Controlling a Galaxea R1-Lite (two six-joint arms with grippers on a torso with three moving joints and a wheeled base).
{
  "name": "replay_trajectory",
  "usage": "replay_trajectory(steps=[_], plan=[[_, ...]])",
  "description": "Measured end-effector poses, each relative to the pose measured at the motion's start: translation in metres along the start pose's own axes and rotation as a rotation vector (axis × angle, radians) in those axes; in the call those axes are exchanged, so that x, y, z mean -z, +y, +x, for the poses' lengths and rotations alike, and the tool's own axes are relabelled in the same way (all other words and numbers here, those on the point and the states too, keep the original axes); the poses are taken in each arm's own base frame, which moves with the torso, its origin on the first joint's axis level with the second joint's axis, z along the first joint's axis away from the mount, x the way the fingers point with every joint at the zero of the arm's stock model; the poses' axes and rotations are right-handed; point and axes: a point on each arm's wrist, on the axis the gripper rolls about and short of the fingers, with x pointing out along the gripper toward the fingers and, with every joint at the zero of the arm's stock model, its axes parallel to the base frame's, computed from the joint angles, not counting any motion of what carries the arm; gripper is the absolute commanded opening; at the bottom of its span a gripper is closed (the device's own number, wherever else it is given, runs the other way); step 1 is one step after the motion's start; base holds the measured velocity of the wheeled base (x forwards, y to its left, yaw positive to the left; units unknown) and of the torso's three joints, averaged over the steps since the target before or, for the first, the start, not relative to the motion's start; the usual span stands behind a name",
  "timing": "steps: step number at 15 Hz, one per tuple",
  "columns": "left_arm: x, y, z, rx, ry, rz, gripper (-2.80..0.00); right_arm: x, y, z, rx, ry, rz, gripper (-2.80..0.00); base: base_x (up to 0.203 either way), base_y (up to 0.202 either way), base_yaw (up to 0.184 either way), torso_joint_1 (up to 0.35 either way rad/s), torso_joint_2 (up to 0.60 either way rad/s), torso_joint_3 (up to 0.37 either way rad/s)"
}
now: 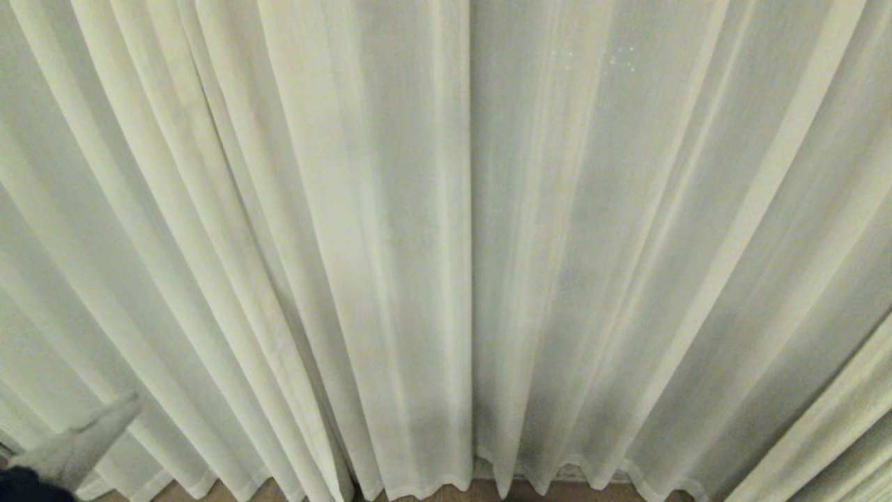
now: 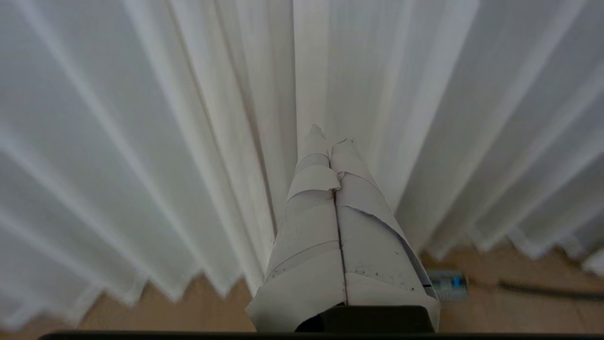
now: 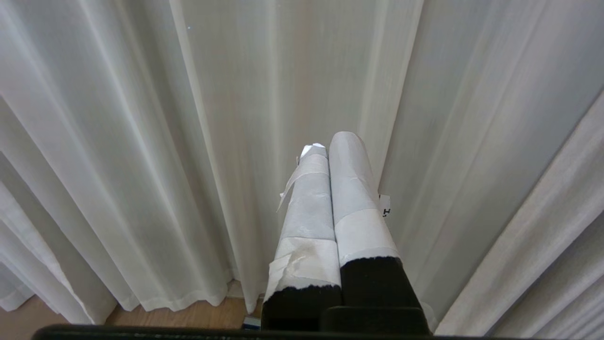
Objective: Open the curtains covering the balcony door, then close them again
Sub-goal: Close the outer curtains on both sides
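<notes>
The curtains (image 1: pixel 446 244) fill the whole head view: thin, cream-white woven cloth hanging in many soft vertical pleats, slightly see-through, with a stitched hem that runs in shallow waves just above the floor (image 1: pixel 481 492). Two panels meet at a straight vertical edge near the middle, so they hang drawn together and nothing of the door behind shows. The floor is a warm tan, wood-look surface, seen as a narrow strip under the hem.

The left gripper (image 1: pixel 129 404) pokes into the near left corner of the head view, its fingers (image 2: pixel 325 189) wrapped in wrinkled pale tape, pressed flat together and tapering to a point, holding nothing, aimed at the pleats. The right gripper (image 3: pixel 332 141) also points at the cloth, its taped fingers (image 3: pixel 349 189) rounded, closed side by side and empty, with black casing at their base.
</notes>
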Motion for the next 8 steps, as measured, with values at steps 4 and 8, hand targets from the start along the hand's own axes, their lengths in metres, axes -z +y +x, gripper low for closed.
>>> replay_trajectory(steps=[4,8], plan=[[0.042,-0.001,-0.036,-0.037,0.014,-0.008,-2.80,0.000,0.000,0.000,0.000,0.000,0.000,-2.80,0.000,0.000,0.000,0.000,0.00,0.000],[0.068,-0.003,-0.056,-0.113,-0.027,-0.014,-2.80,0.000,0.000,0.000,0.000,0.000,0.000,-2.80,0.000,0.000,0.000,0.000,0.00,0.000]])
